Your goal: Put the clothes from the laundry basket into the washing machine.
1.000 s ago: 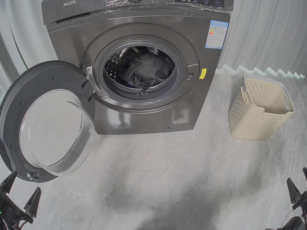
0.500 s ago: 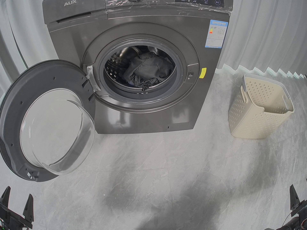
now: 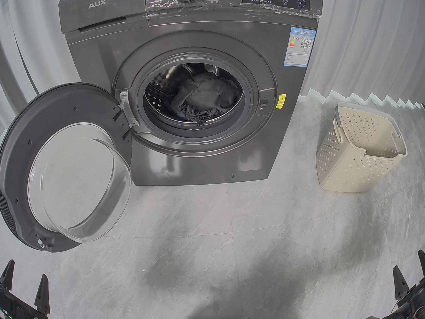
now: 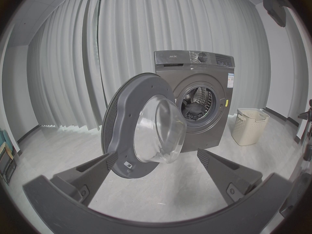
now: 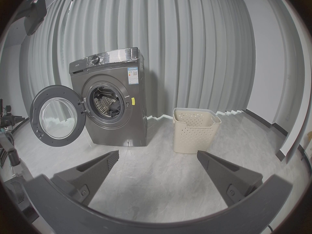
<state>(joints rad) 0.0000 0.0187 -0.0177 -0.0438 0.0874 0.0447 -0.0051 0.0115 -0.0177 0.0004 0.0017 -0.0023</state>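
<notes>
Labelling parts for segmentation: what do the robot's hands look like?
The left hand and right hand match: matte dark grey, two tapered wedge fingers on a curved crossbar, ribbed patch at each tip, round screw boss near each base. Thin cable beside the right hand.

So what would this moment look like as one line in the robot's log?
clothes: dark bundle inside washing machine | door: open | laundry basket: looks empty | left tool: open | right tool: open
</notes>
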